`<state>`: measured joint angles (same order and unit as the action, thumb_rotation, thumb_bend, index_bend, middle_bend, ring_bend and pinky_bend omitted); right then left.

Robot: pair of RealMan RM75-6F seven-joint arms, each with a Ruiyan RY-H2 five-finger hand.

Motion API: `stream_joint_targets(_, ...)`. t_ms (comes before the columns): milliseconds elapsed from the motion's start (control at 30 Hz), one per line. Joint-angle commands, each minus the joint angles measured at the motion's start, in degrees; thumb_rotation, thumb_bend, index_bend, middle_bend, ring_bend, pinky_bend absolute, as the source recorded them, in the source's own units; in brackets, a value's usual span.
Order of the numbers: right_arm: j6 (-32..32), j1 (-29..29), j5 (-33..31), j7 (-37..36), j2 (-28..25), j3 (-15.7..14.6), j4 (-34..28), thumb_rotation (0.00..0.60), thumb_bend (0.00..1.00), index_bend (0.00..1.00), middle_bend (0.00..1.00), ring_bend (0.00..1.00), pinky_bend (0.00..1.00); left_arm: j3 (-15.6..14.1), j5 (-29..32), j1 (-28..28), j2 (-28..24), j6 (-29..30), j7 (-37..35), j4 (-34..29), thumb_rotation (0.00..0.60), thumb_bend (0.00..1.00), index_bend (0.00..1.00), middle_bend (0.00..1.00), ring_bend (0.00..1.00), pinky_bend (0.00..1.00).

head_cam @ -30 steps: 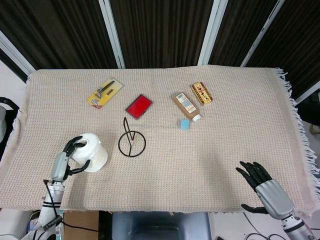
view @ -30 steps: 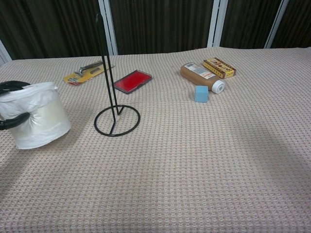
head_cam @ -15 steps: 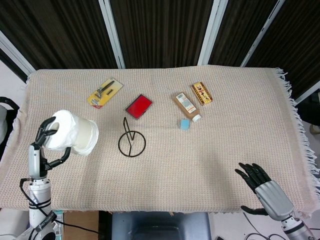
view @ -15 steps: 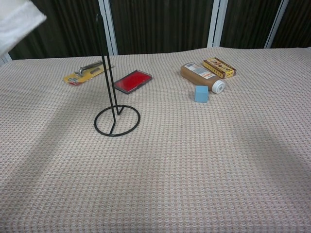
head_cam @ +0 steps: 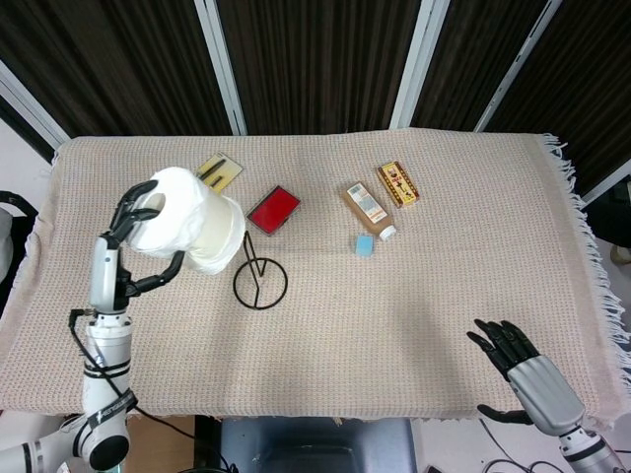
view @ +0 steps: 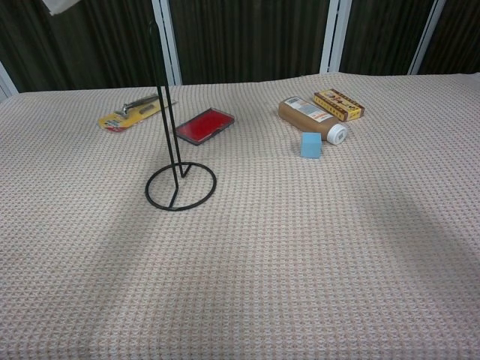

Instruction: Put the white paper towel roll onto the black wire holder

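Silver-grey left hand [head_cam: 133, 236], black fingers [head_cam: 126, 204], matching right hand [head_cam: 527, 372]

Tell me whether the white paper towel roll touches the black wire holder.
Apart. The chest view shows the black wire holder standing bare, while the white paper towel roll is up in the left hand.

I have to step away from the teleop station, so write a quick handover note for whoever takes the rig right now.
Left hand: grips the paper roll, held in the air up and left of the holder.
Right hand: open, empty, at the near right table edge.
Holder: upright on the cloth, post bare; its base ring shows clearly in the chest view.
Done: roll picked up and raised.
Left: line the roll's core over the post tip, lower it down the post, let go.
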<state>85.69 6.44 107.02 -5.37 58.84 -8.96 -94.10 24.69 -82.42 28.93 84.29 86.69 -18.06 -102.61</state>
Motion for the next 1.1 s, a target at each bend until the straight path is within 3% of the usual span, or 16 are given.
stream_joint_targets(33,-0.24,0.05,-0.11,-0.09,-0.02,0.01,0.11,0.600,0.06,0.00,0.00,0.00,0.00,0.29,0.19,1.90,2.06,-0.96,0.43,2.35,0.600,0.70,0.72,0.88,0.81,1.00)
stream_joint_targets(400,-1.17,0.39,-0.07,-0.07,-0.05,-0.16,-0.09,0.600,0.06,0.00,0.00,0.00,0.00,-1.51,-2.07,4.47,5.19,-1.16,3.01,8.22,0.600,0.70,0.72,0.88,0.81,1.00)
stream_joint_targets(967,-1.14,0.44,-0.19,-0.41,-0.23,-0.07,-0.19,0.600,0.06,0.00,0.00,0.00,0.00,-3.07,-0.99,6.74,7.91,-3.13,6.78,11.50,0.600,0.69,0.70,0.87,0.81,1.00)
stream_joint_targets(1033,-1.23,0.46,-0.23,-0.40,-0.21,-0.06,-0.19,0.600,0.06,0.00,0.00,0.00,0.00,-3.49,-1.46,6.93,7.70,-3.40,7.31,11.60,0.600,0.65,0.63,0.80,0.75,0.99)
stream_joint_targets(1100,-1.30,0.48,-0.28,-0.39,-0.21,-0.05,-0.22,0.600,0.06,0.00,0.00,0.00,0.00,-4.25,-2.31,7.04,7.21,-3.76,7.54,11.94,0.600,0.59,0.47,0.65,0.59,0.88)
